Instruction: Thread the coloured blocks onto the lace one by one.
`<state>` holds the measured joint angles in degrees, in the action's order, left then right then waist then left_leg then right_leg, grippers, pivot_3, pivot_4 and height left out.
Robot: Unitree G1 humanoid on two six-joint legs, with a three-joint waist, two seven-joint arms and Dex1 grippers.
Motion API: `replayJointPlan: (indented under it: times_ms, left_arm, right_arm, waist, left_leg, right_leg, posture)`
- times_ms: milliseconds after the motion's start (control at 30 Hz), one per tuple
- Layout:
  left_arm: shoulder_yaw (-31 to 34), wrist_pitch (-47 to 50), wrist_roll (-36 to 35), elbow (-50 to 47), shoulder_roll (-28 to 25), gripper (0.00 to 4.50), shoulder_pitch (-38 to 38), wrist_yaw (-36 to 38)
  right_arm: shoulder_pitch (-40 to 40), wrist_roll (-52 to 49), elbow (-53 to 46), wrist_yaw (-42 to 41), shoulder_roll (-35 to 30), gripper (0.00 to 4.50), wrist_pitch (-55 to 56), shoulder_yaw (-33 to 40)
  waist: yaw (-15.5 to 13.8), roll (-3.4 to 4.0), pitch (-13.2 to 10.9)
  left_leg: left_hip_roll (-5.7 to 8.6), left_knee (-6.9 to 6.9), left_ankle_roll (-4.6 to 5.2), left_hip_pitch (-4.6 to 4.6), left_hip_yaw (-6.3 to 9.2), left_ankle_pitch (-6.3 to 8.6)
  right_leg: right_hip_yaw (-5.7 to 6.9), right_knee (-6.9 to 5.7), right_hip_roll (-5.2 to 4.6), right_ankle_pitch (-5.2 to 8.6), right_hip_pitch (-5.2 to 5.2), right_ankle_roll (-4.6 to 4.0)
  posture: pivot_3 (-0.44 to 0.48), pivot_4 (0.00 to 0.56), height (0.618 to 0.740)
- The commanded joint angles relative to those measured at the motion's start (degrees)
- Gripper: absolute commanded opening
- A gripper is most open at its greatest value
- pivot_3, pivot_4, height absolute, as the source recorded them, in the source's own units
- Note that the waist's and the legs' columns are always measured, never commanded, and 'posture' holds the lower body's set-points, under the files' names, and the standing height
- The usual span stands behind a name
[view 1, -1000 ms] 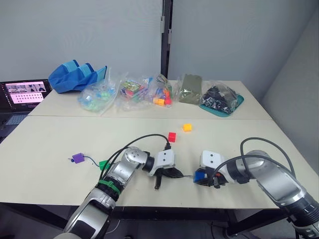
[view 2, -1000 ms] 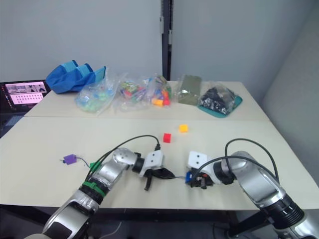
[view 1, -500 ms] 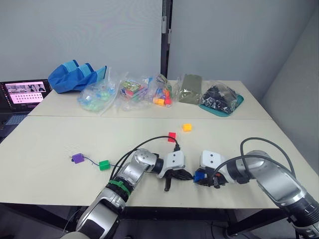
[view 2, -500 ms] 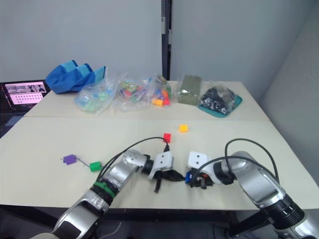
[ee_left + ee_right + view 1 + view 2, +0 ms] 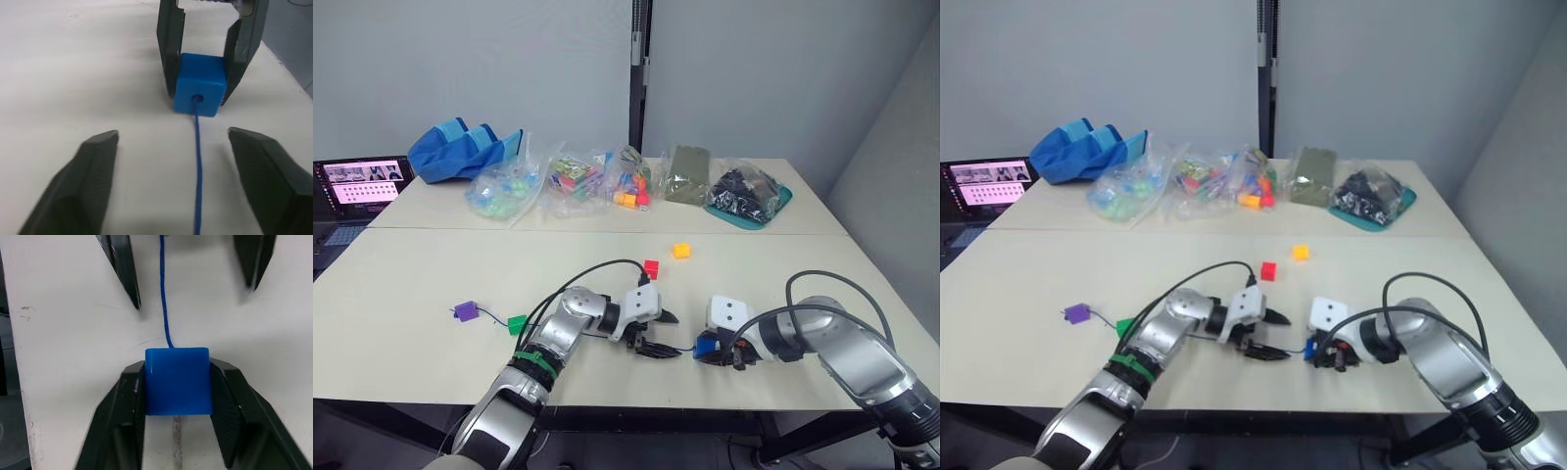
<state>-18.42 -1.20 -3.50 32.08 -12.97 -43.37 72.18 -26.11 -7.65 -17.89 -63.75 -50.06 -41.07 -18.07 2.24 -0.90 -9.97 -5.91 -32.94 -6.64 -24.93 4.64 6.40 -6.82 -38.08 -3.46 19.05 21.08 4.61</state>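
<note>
My right gripper (image 5: 713, 350) is shut on the blue block (image 5: 178, 381) at the table's near edge. The dark-blue lace (image 5: 197, 147) enters the hole in the block's face, and its pale tip (image 5: 176, 436) pokes out on the other side. Just left of the block, my left gripper (image 5: 658, 335) stands wide open astride the lace, its fingers (image 5: 93, 181) clear of it. Further left, a green block (image 5: 517, 323) and a purple block (image 5: 464, 311) sit on the lace. A red block (image 5: 651, 268) and an orange-yellow block (image 5: 680, 251) lie loose behind the grippers.
Clear bags of mixed coloured toys (image 5: 573, 181), a blue cloth bag (image 5: 460, 150), an olive pouch (image 5: 687, 174) and a teal tray with dark parts (image 5: 749, 196) line the far table. A laptop (image 5: 362, 183) stands at the far left.
My left gripper was shut on the lace and pushed toward the blue block; now it has opened and let the lace go. The right gripper still holds the blue block.
</note>
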Motion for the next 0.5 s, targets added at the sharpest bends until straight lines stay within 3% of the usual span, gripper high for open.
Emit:
replayJointPlan:
  times_ms: [33, 167, 500]
  left_arm:
    - [1.00, -4.07, -1.03, -0.27, 1.05, 4.50, 0.02, -0.47]
    - [1.31, -3.73, -2.53, -0.09, 2.73, 4.50, -0.26, 0.19]
    - [-0.94, -9.67, -0.54, 5.03, 8.98, 4.50, -1.39, -0.07]
  right_arm:
    - [0.29, -2.60, -2.00, -0.99, -1.26, 3.18, -1.71, 2.89]
    - [0.89, -5.62, -3.68, -1.97, -4.03, 4.48, -4.09, 6.47]
    - [10.77, -10.15, -10.37, 0.03, -12.93, 4.48, -9.10, 17.78]
  waist:
    - [-0.14, 0.00, 0.00]
    - [-0.90, 0.00, -0.01]
    - [-1.54, 0.00, -0.01]
  left_leg:
    - [0.00, 0.00, 0.00, -0.01, 0.00, 0.00]
    - [0.01, -0.01, 0.00, -0.06, 0.00, 0.00]
    - [0.02, -0.01, 0.01, -0.07, -0.01, 0.01]
  right_leg:
    - [0.00, 0.01, 0.00, 0.00, 0.00, 0.00]
    - [0.00, 0.02, -0.01, 0.00, 0.02, 0.00]
    - [-0.01, 0.04, -0.01, 0.00, 0.04, 0.00]
  posture:
    - [0.000, 0.150, 0.740]
    - [0.000, 0.150, 0.740]
    - [0.000, 0.150, 0.740]
